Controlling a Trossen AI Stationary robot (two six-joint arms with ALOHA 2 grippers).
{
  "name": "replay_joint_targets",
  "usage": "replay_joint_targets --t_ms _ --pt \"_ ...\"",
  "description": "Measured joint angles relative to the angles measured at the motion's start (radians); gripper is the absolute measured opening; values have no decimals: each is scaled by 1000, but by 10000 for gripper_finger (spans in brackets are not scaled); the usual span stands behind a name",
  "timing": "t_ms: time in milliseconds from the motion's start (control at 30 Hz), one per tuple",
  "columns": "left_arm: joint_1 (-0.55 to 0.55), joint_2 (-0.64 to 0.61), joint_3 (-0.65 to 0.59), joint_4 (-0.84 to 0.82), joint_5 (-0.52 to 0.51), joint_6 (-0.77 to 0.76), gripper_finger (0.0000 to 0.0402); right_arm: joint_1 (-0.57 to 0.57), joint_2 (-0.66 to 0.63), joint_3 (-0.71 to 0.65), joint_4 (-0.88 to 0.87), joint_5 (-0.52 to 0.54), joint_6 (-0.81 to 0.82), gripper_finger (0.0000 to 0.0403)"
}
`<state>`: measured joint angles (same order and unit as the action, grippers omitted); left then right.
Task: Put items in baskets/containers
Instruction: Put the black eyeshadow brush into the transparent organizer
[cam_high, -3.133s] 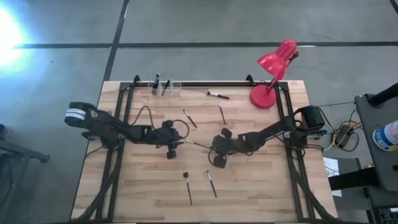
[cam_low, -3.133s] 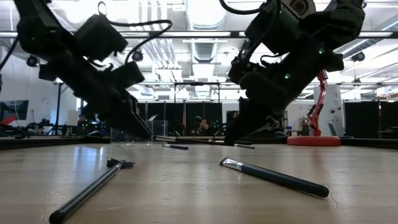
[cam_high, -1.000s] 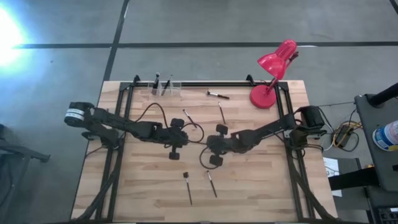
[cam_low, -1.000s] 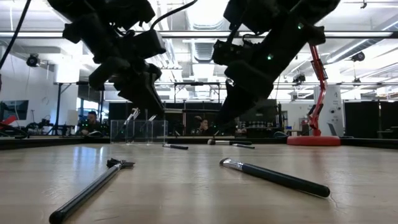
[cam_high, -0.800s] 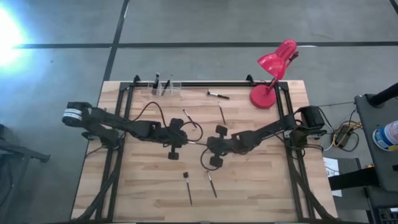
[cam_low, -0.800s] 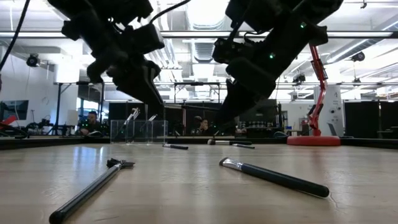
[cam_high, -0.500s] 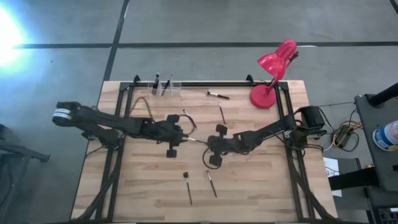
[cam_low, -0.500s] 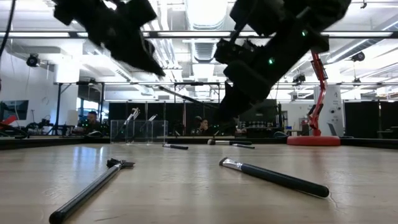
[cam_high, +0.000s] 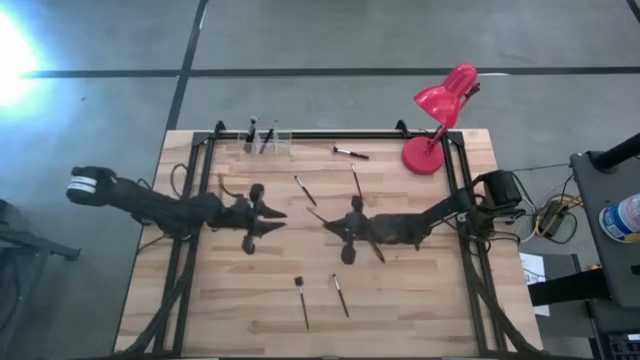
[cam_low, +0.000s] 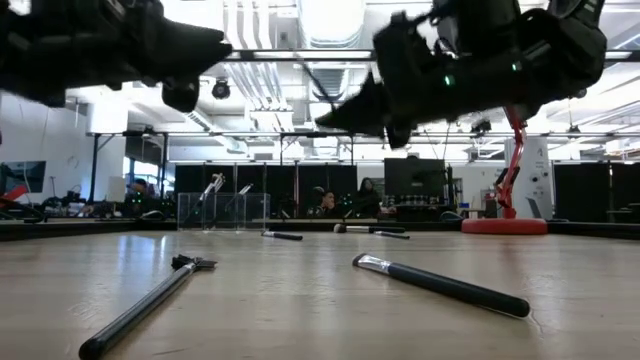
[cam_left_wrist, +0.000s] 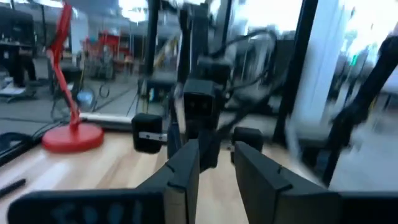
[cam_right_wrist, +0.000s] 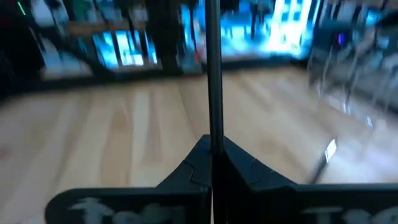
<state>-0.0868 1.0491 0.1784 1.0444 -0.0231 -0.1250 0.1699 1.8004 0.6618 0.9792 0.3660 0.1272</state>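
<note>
We judge the step in hand to be the carrying of one brush to the cups; the right gripper (cam_high: 322, 224), above the middle of the pale wooden slatted desk (cam_high: 420, 290), has its jaws clamped together on a thin dark stick-like makeup brush (cam_right_wrist: 214, 74), which in the right wrist view stands straight out from between them; the left gripper (cam_high: 272, 213) hangs over the desk's left half with its jaws apart and nothing between them, as the left wrist view shows; the row of small clear plastic cups (cam_high: 266, 142) stands at the far edge of the desk, left of centre, already with a few dark sticks upright in it, and well apart from both grippers; the next move, as we see it, calls for the two grippers to come together over the middle, the left to close on the held brush and only then the right to open; other thin dark brushes lie loose on the desk, two (cam_high: 303, 302) near the front edge, two (cam_high: 304, 189) near the middle and one (cam_high: 350, 152) just beside the red desk lamp (cam_high: 438, 118) at the far right.
</note>
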Motion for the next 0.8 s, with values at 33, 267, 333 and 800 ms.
replay_joint_targets --t_ms 33,267,333,800 --pt "0 3 -11 31 1 -12 96 -2 0 2 32 0 -7 8" --pt "0 7 73 -9 3 -51 96 -5 0 112 41 -8 -93 8" --pt "0 11 115 -47 3 -49 96 -5 0 138 18 -8 -109 8" --pt "0 102 294 -130 8 12 97 -5 2 202 -48 -34 -130 8"
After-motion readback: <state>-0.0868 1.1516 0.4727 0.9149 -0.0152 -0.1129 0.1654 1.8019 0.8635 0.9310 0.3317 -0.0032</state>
